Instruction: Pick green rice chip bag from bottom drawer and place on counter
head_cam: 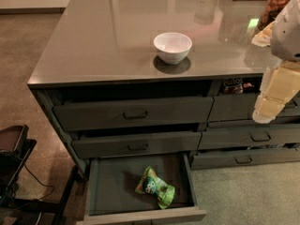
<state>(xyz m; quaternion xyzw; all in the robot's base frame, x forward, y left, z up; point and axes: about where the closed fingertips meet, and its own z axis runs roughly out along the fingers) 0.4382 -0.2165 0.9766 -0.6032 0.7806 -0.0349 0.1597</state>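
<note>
The green rice chip bag [155,187] lies crinkled in the open bottom drawer [112,184], right of the drawer's middle, with its dark green logo facing up. The drawer is pulled out below two handled drawers. The counter [112,36] is the glossy grey-brown slab on top of the island. My gripper [263,116] hangs at the right edge of the view, below the white arm [290,27], in front of the right-hand drawer stack. It is well above and to the right of the bag and holds nothing that I can see.
A white bowl [172,46] stands on the counter near the front middle. Jars and containers [276,3] stand at the counter's back right. Dark snack packets [236,84] show in a slot at the upper right. A black stand with cables [14,163] is at the left.
</note>
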